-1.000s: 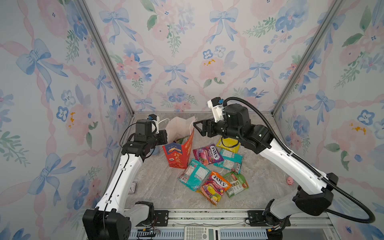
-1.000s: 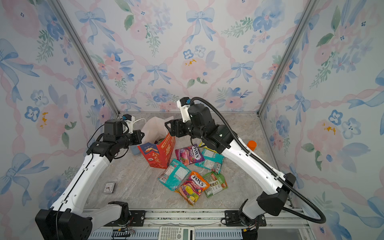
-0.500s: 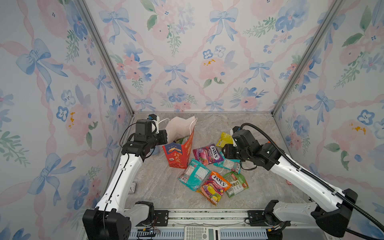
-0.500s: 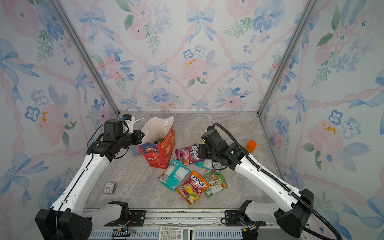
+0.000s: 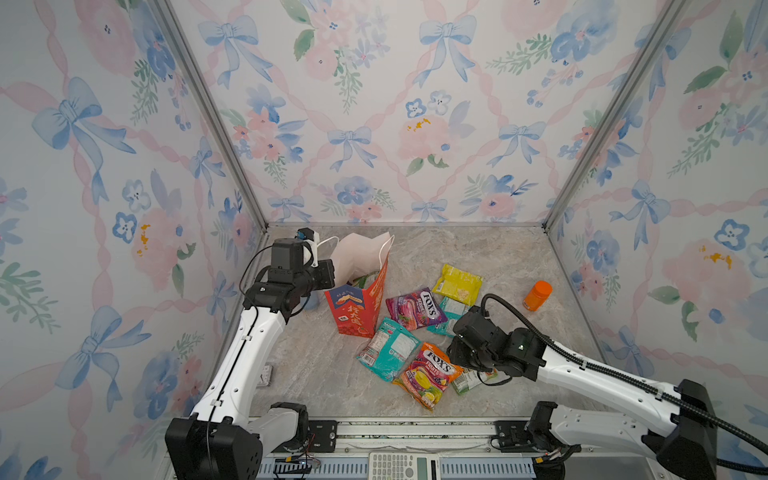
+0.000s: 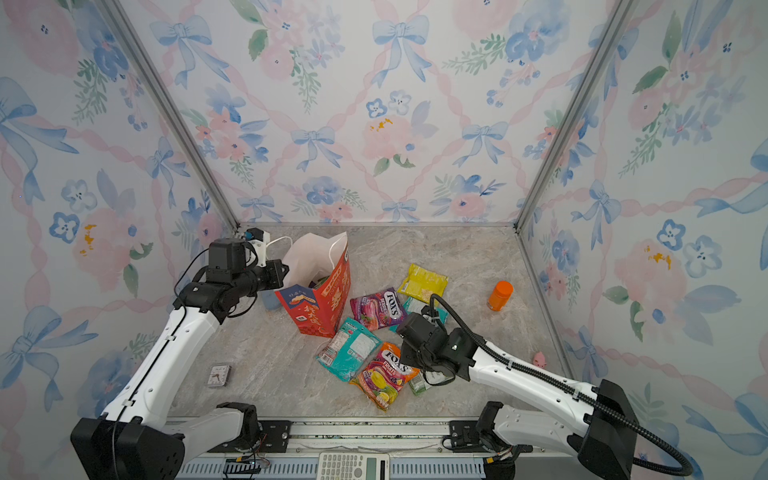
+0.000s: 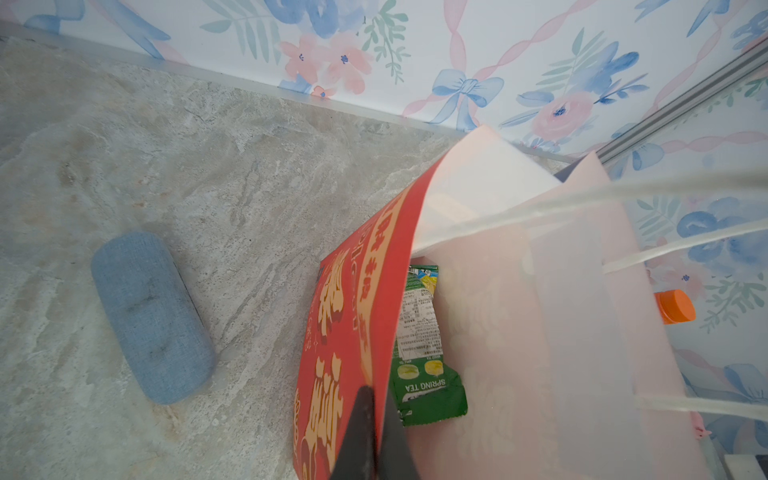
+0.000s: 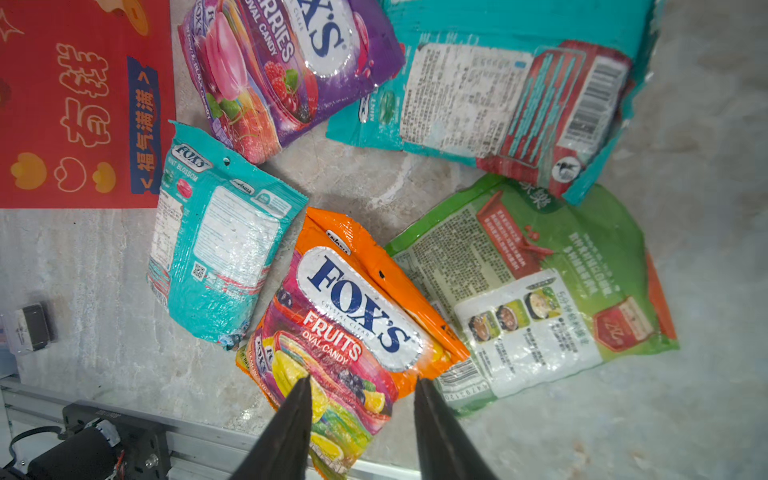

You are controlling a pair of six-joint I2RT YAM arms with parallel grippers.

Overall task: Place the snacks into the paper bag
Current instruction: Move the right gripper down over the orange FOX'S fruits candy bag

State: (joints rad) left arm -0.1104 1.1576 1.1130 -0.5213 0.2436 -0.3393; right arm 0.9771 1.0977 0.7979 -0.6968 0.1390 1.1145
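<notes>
Near the desk's (image 5: 316, 365) front edge my half-open right pincer (image 8: 362, 379) moves above the orange packet (image 8: 357, 291), still too high to grip, while my left pincer (image 7: 374, 399) clamps the paper bag (image 7: 345, 291) open.

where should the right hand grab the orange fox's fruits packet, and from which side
Take the orange packet by its free end nearest the front rail, coming straight down from above. It lies flat, one long edge rests on the green packet, and the open right hand is still well above it.
</notes>
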